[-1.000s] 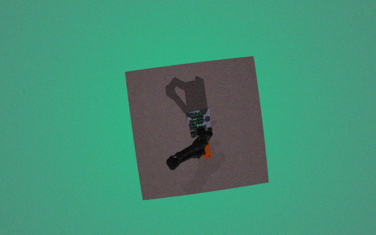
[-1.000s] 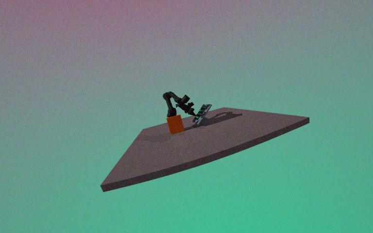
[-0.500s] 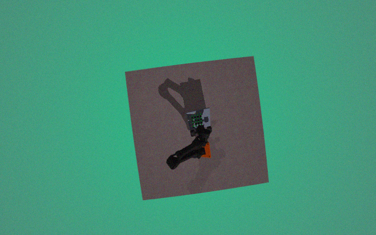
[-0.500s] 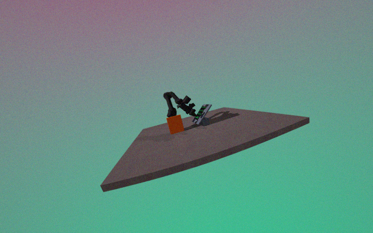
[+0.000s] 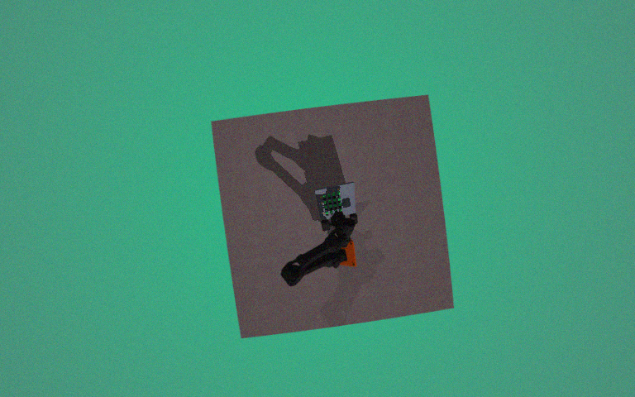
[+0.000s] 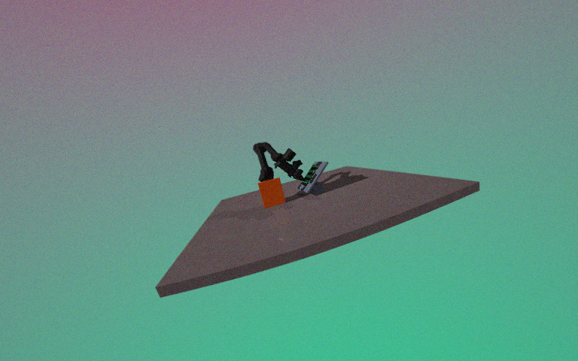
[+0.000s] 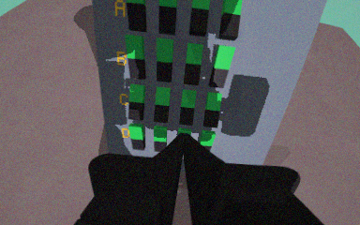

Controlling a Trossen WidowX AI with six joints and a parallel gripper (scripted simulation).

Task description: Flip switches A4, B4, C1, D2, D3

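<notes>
The tilted grey panel (image 5: 348, 189) (image 7: 286, 70) carries rows of rocker switches, each with a green far half and a black near half. My gripper (image 6: 304, 179) (image 7: 183, 137) is shut and empty, its tips at the panel's near row, over D3 (image 7: 182, 129). Whether they touch it I cannot tell; its near half is hidden. D2 (image 7: 160, 132) is just left of the tips. C1 (image 7: 136, 95) is in the left column. B4 (image 7: 225, 57) shows a brightly lit green half. A4 (image 7: 230, 26) is at the upper right, cut by the view's top edge. Which ends are raised is hard to tell.
The panel stands on a brown square table (image 5: 398, 164) (image 6: 319, 226). An orange block (image 5: 350, 255) (image 6: 271, 192) is beside the arm's base. Other switches closely surround the tips. Dark shadows fall on the panel and the table behind it.
</notes>
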